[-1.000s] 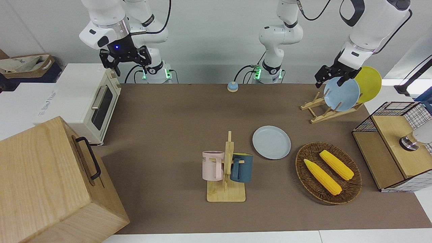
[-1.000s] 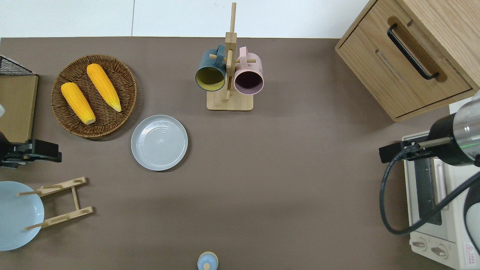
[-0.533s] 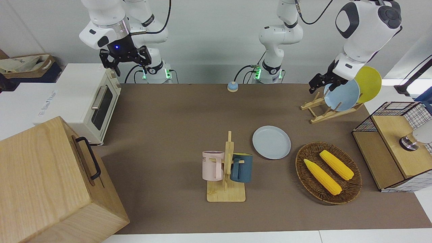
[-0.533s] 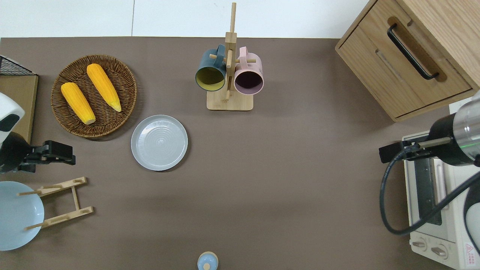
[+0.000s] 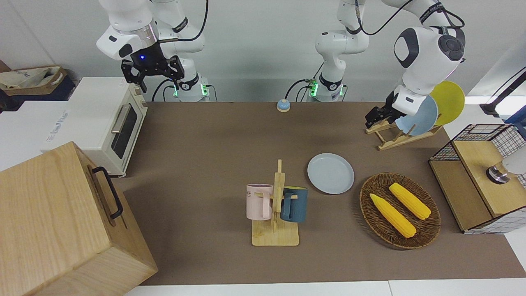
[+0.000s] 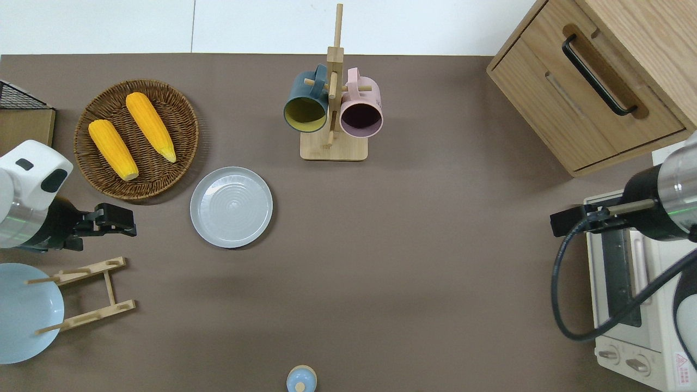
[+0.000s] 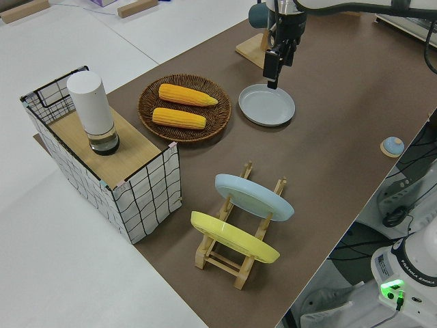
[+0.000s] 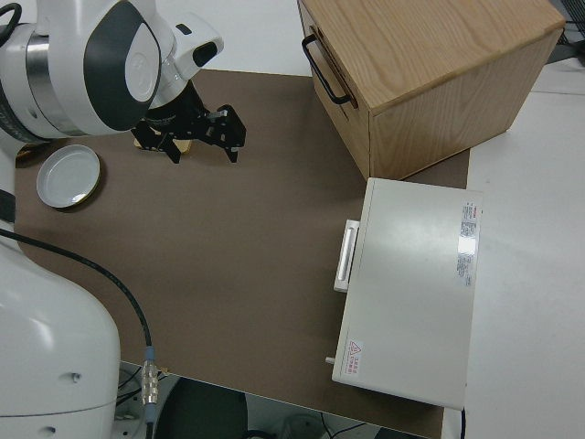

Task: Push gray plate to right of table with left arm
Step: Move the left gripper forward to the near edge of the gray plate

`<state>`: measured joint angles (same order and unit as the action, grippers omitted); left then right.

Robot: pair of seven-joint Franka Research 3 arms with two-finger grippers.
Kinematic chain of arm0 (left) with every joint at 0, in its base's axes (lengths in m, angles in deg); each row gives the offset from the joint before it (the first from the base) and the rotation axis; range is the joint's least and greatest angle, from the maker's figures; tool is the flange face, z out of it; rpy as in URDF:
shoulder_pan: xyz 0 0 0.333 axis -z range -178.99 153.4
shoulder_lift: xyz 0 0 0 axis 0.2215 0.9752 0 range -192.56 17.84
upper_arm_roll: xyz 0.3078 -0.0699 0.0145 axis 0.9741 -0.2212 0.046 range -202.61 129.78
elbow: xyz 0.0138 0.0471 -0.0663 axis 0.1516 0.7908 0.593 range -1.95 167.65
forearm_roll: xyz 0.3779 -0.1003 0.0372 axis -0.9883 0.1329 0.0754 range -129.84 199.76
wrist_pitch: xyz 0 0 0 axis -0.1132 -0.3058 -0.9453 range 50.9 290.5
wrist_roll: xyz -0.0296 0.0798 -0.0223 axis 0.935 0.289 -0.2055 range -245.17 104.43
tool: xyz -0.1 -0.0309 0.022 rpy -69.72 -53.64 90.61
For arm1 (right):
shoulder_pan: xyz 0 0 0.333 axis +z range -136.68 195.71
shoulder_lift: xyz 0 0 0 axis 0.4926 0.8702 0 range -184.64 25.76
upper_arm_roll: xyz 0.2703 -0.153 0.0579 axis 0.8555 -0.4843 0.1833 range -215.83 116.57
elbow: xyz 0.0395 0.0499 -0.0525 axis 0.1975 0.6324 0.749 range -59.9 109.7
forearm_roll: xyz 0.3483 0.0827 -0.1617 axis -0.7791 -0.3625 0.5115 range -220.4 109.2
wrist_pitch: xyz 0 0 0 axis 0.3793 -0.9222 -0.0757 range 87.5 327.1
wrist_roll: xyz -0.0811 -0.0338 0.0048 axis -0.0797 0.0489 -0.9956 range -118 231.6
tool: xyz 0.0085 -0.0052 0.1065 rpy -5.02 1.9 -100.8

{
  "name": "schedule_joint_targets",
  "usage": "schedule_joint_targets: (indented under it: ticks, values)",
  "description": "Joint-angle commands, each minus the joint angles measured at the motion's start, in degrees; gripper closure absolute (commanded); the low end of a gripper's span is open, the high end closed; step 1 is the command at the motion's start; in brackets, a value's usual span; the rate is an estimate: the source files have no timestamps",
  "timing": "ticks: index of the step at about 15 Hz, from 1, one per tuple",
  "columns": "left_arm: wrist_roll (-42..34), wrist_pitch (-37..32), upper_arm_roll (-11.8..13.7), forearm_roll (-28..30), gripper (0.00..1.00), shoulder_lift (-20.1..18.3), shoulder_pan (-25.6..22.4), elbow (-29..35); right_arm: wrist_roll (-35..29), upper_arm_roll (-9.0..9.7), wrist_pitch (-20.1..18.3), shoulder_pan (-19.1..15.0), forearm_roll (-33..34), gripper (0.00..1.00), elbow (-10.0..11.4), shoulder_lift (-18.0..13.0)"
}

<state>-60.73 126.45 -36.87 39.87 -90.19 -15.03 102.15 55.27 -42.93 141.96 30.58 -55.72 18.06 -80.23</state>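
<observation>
Overhead view — left end effector (image 6: 122, 223) holds nothing, finger gap unreadable | apart from gray plate (image 6: 231, 207)

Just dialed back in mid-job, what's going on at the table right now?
The left gripper is up over bare table, between the dish rack and the corn basket, not yet touching the gray plate. The plate lies flat beside the basket and nearer to the robots than the mug stand. The right arm is parked.
</observation>
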Motion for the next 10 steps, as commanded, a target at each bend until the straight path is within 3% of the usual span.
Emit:
schedule_joint_targets:
  ticks: [1,10]
  values:
    - [2.31,6.02,0.19,0.89,0.00,-2.19,0.66,6.17,-0.14,0.77,-0.82,-1.15,-0.59,0.017,-0.46,-0.17]
    - [7.14,17.99,-0.60,1.07,0.00,-1.22,3.20,14.71,-0.14,0.77,-0.82,-1.15,-0.59,0.017,-0.46,-0.17]
